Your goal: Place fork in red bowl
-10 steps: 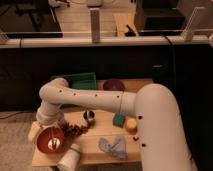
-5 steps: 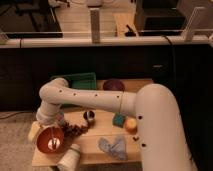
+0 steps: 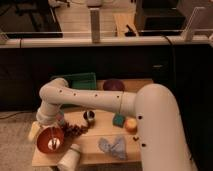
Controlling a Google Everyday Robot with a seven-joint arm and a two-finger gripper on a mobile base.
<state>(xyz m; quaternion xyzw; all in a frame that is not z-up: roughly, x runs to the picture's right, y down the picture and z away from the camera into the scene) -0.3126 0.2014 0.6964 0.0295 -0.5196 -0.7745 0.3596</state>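
The red bowl (image 3: 49, 139) sits at the front left corner of the wooden table (image 3: 95, 145). My arm curves in from the right and bends down at the left. The gripper (image 3: 51, 129) hangs from the wrist right over the bowl's far rim, largely hidden by the wrist. A small pale thin piece (image 3: 54, 145) shows inside the bowl; it looks like the fork, but I cannot tell whether it rests free there or is held.
A white cup (image 3: 69, 160) lies right of the bowl at the table's front edge. A yellowish gripper finger (image 3: 34, 131) is left of it. Behind are a green tray (image 3: 77, 80), a dark purple bowl (image 3: 114, 85), a teal block and an orange fruit (image 3: 131, 125); a grey cloth (image 3: 112, 146) lies to the right.
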